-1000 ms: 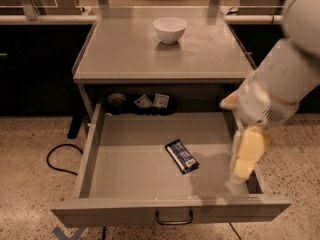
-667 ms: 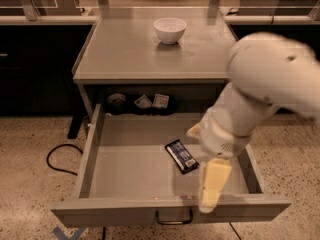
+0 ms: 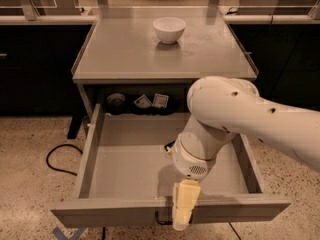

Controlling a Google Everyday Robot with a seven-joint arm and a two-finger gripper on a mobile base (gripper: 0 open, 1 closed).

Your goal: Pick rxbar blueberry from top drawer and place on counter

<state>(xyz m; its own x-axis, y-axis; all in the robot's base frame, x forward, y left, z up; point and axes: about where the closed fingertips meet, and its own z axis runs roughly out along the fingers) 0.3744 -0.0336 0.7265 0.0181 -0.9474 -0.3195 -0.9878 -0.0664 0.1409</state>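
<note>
The top drawer [image 3: 88, 156] is pulled open below the counter [image 3: 125, 49]. My white arm reaches in from the right and covers the middle of the drawer floor. The rxbar blueberry is almost wholly hidden behind the arm; only a small dark corner [image 3: 169, 146] shows at the arm's left edge. My gripper [image 3: 183, 205] hangs down from the wrist, yellowish, over the drawer's front wall near its middle, in front of where the bar lies. Nothing shows in its grasp.
A white bowl [image 3: 169, 29] stands at the back of the counter. Small white-and-dark packets [image 3: 152, 101] and a round dark object [image 3: 116, 102] sit at the drawer's back. A black cable [image 3: 54, 160] lies on the floor to the left.
My arm has swung left from the drawer's right side across its middle. It now covers the bar, and the gripper sits lower at the front wall.
</note>
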